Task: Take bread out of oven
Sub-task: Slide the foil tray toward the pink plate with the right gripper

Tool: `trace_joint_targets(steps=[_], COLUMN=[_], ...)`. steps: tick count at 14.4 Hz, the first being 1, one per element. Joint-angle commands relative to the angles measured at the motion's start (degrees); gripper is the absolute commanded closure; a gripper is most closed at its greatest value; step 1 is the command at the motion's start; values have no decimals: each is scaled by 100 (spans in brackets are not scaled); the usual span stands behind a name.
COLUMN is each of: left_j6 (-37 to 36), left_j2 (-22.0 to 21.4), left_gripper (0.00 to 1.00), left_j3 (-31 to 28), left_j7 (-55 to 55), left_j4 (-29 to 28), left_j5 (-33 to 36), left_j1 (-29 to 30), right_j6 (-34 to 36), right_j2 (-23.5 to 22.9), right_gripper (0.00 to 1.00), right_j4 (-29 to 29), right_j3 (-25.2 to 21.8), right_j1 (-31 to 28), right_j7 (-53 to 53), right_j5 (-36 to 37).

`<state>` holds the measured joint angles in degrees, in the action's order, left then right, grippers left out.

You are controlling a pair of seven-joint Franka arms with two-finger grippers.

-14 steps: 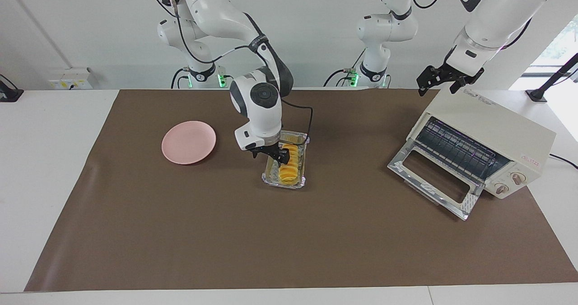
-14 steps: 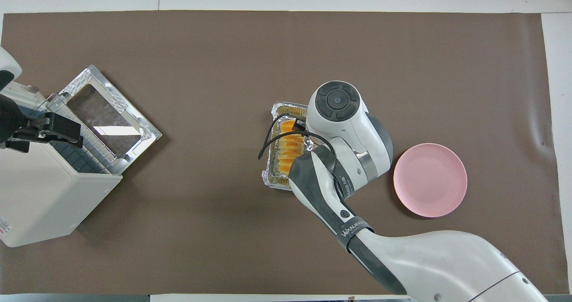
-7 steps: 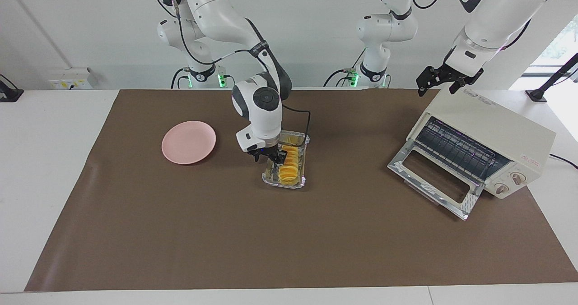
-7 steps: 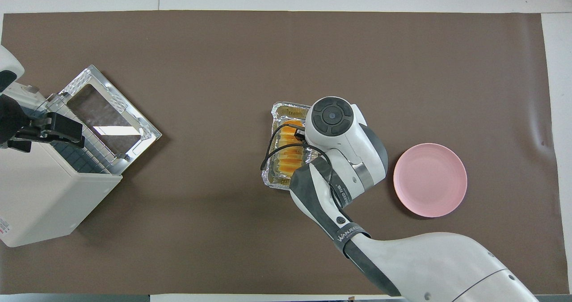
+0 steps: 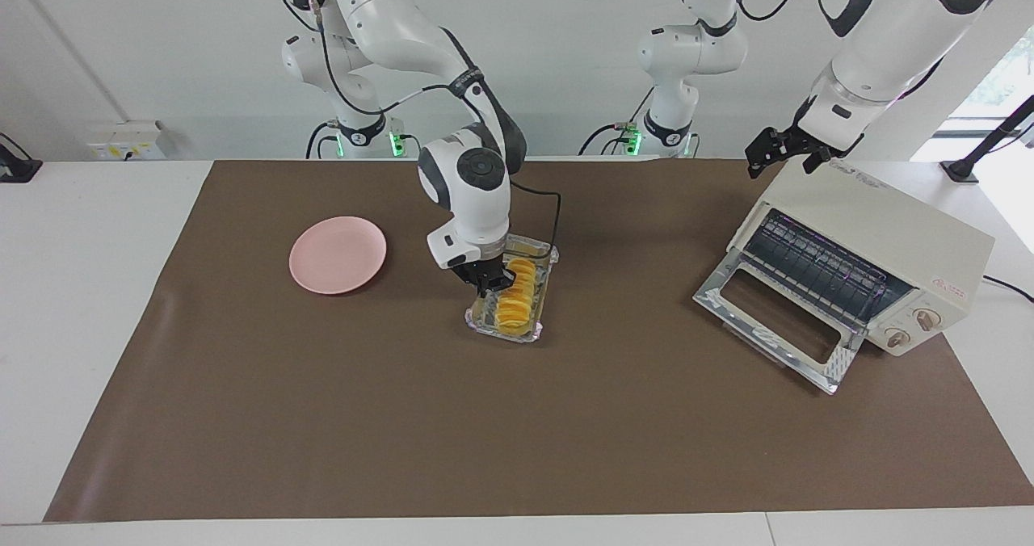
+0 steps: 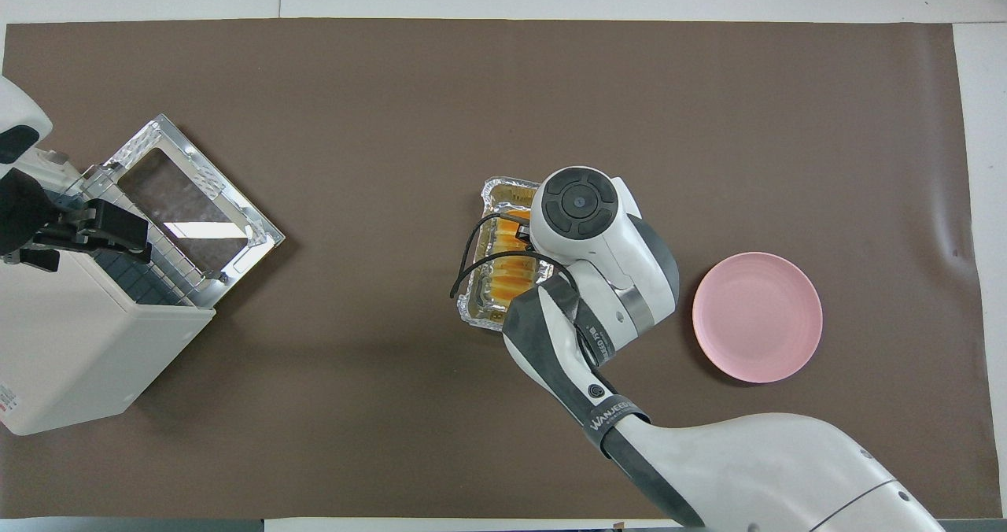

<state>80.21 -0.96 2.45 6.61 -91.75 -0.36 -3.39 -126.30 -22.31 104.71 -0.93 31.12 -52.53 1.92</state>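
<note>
The bread (image 5: 517, 296), a ridged golden loaf, lies in a crinkled foil tray (image 5: 535, 249) on the brown mat, mid-table and outside the oven (image 5: 876, 235). My right gripper (image 5: 487, 282) is down at the tray's long rim on the pink plate's side, shut on that rim right beside the loaf. From overhead the right wrist covers part of the bread (image 6: 507, 276) and the tray (image 6: 503, 188). The cream oven (image 6: 86, 343) has its glass door folded down, and its wire rack is bare. My left gripper (image 5: 779, 157) hangs open over the oven's top edge.
A round pink plate (image 5: 338, 254) sits on the mat toward the right arm's end, beside the tray. The oven's open door (image 5: 775, 328) juts out over the mat. A brown mat (image 5: 517, 449) covers most of the table.
My right gripper has gone from open to shut at the tray's rim and shifted slightly toward the oven's end. The tray has swung a little. The left gripper barely moved.
</note>
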Motion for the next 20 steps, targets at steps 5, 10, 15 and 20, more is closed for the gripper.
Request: trace_joint_targets(steps=[5, 10, 15, 20], left_j6=[-14, -14, -14, -14], left_j2=[-167, -167, -167, -167], left_gripper=[0, 0, 0, 0], left_j3=[10, 10, 10, 10], left_j7=[34, 34, 34, 34], left_j4=[-53, -53, -53, -53], left_j5=[-87, -87, -87, -87], left_j1=[57, 57, 57, 57], right_j6=[1615, 1434, 801, 265], right_j2=[-1, -150, -721, -1064], right_gripper=[100, 100, 100, 100], right_j4=[-1609, -1726, -1717, -1717], right_j3=[-12, -21, -21, -21], right_j1=[-1175, -2600, -3207, -3313], right_j7=[1653, 4282, 5487, 5815], right_j5=[-383, -974, -1088, -1229])
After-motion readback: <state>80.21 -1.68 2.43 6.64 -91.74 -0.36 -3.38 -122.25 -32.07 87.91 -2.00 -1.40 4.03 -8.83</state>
